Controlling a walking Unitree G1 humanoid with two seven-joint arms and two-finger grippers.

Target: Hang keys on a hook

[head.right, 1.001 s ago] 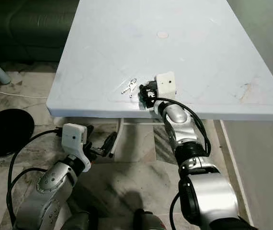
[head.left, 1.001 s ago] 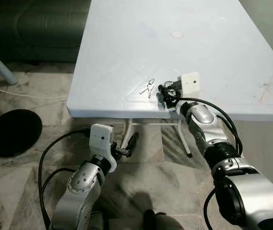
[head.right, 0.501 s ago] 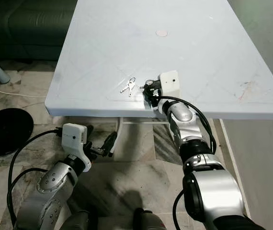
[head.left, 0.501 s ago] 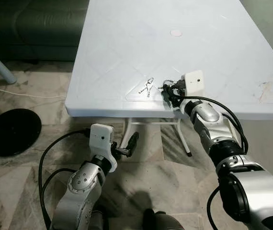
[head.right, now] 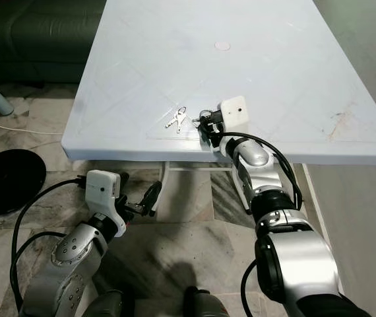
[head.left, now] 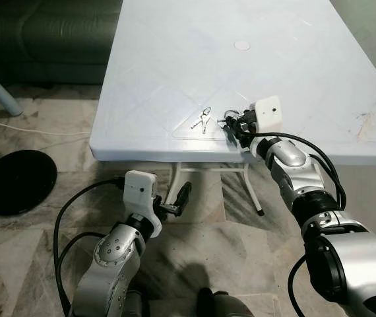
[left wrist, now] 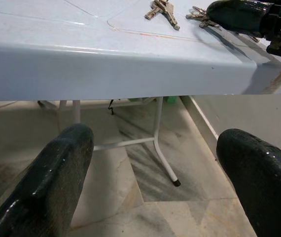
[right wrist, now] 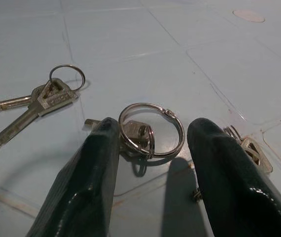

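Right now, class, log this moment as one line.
right gripper: open, straddling key ring | second keys: beside it on table | left gripper: open, below table edge

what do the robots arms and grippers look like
Both arms are silver metal with rounded joint housings and loose black cables. Each wrist carries a white boxy camera block. The left gripper and right gripper each have two long, glossy black fingers.

A pair of keys (head.left: 202, 120) lies near the table's (head.left: 175, 59) front edge. The right gripper (head.left: 233, 127) rests just beside them. The left gripper (head.left: 180, 198) hangs below that edge, over the floor (head.left: 36, 264).
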